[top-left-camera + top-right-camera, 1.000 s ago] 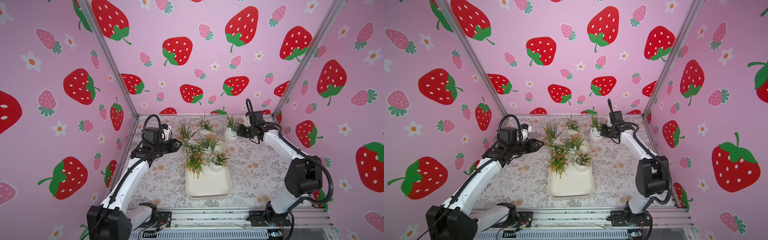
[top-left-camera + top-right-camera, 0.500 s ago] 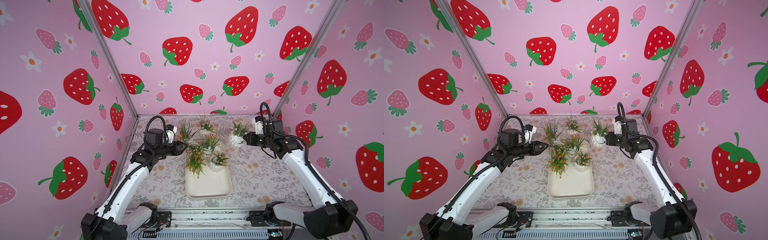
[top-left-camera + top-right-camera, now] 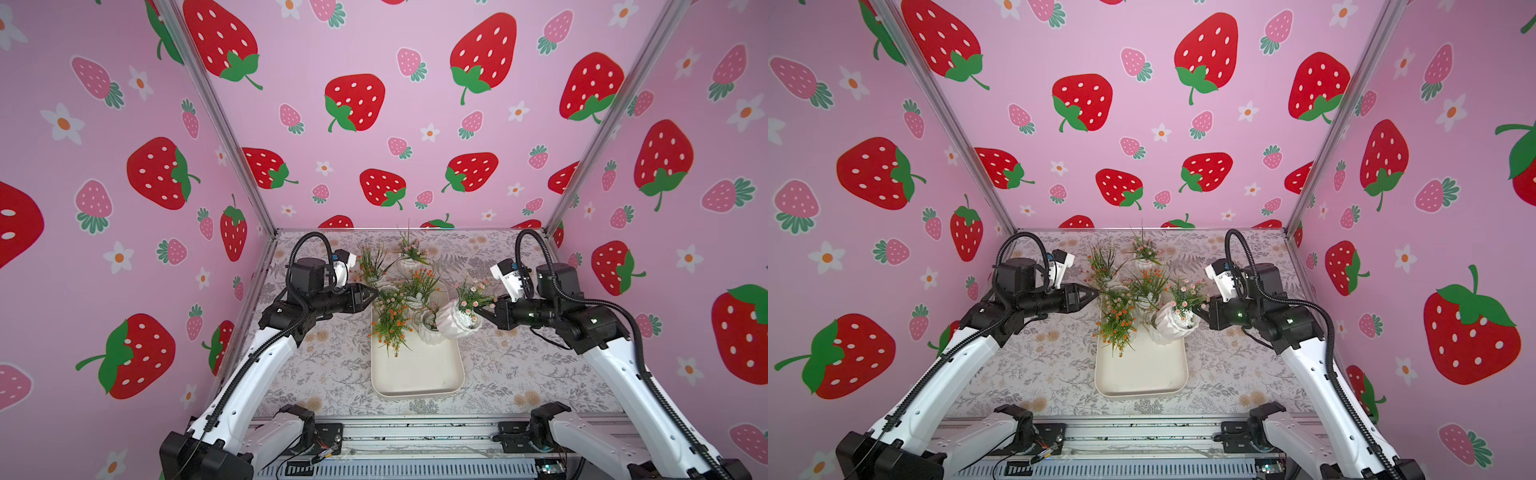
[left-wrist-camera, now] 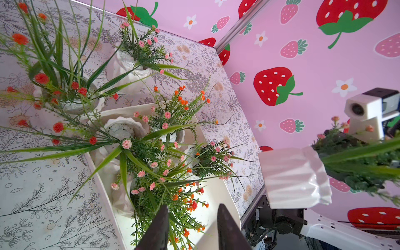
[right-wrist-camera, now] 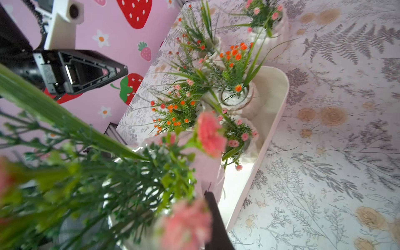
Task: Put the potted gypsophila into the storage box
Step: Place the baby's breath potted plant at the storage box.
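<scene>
Potted gypsophila (image 3: 455,322): 1 pot hangs tilted at frame centre in both top views, over the right rim of the storage box (image 3: 419,370). The right tool (image 3: 482,309) is clamped on the pot's top edge. Other pots (image 3: 424,331) crowd the box's upper end. The left tool (image 3: 374,291), left of centre, stands slightly apart and empty above the counter (image 3: 332,365).

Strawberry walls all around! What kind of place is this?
Probably a robot practice booth, not a real room: strawberry walls on a metal frame, a left arm and a right arm fixed at the edge of a small table, the right one holding a flower pot beside a tray.
</scene>
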